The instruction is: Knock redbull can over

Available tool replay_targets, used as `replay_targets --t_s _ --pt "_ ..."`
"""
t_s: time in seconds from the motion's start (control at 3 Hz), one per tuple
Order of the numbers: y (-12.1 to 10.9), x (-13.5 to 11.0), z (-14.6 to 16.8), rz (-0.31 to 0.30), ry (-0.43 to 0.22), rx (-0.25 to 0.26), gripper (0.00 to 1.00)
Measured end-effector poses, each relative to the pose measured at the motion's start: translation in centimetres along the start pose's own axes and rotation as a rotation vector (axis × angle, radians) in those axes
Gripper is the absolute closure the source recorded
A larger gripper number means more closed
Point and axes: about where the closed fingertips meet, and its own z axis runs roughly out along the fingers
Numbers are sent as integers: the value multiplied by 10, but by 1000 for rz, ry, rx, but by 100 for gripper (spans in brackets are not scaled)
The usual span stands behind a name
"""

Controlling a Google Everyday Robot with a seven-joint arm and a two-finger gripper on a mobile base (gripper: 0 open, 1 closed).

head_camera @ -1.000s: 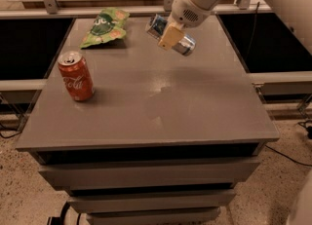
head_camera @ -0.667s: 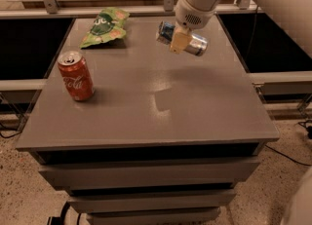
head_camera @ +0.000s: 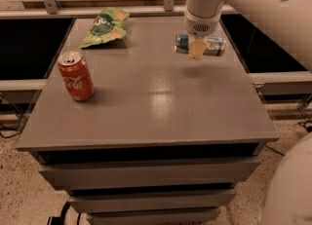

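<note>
Grey cabinet surface (head_camera: 156,112) fills most of the view, with black panels on both sides and a pale shelf behind. Next in size is the robot's white arm (head_camera: 253,0), which reaches in from the upper right and hangs down over the far right part of the surface. A green snack bag (head_camera: 105,26) lies flat at the far left. A red Coca-Cola can (head_camera: 76,76) stands upright near the left edge, well apart from the arm.

The redbull can (head_camera: 214,45) lies horizontal at the far right, blue end to the left and silver end to the right. It is still a little above the surface. The gripper (head_camera: 197,52) sits at the can's middle. Its fingers (head_camera: 197,47) are opening wider than the can and letting it go. Only the near one shows, crossing the can's front.

I judge the can to be light, stiff and thin-walled, with a smooth, slippery skin. Once set down on its side it will likely roll. A hold across the middle looks safest.

A second ago the can hung tilted in the gripper, further left and higher. Now it is level and lower, further to the right. The bag and the red can have not moved.
</note>
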Motion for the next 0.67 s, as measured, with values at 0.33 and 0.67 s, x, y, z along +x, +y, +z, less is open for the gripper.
replay_targets --t_s 0.33,0.67 --pt "7 7 3 -63 5 -67 14" --pt "23 1 3 -150 -35 -150 0"
